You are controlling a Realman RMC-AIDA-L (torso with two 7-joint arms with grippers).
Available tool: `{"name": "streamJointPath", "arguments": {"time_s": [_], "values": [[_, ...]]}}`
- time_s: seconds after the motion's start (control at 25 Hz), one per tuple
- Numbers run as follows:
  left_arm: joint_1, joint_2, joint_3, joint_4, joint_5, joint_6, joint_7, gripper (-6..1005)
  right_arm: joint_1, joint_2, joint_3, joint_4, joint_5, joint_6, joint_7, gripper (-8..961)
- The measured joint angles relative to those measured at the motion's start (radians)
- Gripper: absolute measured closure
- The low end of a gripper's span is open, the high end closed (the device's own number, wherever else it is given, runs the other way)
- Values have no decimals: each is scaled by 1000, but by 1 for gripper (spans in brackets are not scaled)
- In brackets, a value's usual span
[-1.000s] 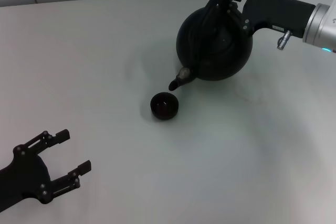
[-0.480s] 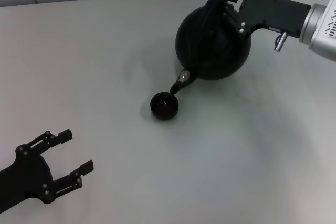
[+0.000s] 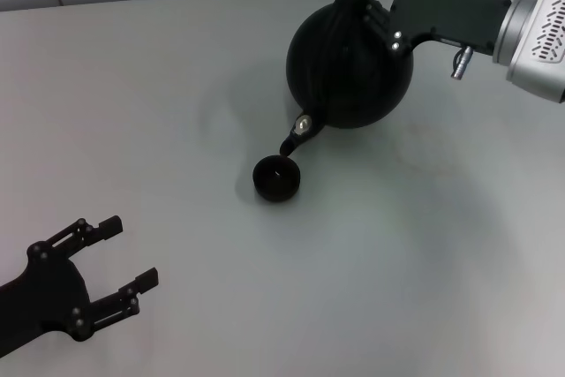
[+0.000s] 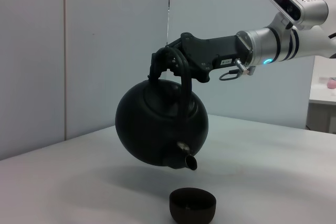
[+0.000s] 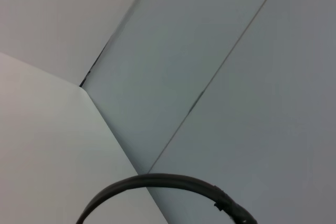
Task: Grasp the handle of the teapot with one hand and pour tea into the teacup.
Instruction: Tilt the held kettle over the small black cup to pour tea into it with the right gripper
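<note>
— Near left of the counter (image 3: 159,112)?
— Left hand (image 3: 108,262), fingers spread, nothing in it, parked low and well apart from everything.
— Middle?
— Teacup (image 3: 277,177) upright on the counter, directly under the spout. Teapot (image 3: 349,68) lifted clear, tilted spout-down, spout tip just above the cup's rim.
— Far right?
— Right hand (image 3: 369,2), clenched on the handle (image 4: 177,72) above the pot's top, arm reaching in from the right edge.
</note>
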Motion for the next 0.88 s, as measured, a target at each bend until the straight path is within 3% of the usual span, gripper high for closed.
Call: {"name": "streamJointPath", "arguments": {"time_s": [0.88], "values": [[0,0,0,-9,-12,7,-2,195,17,2,-40,3,0,4,-83,868]]}}
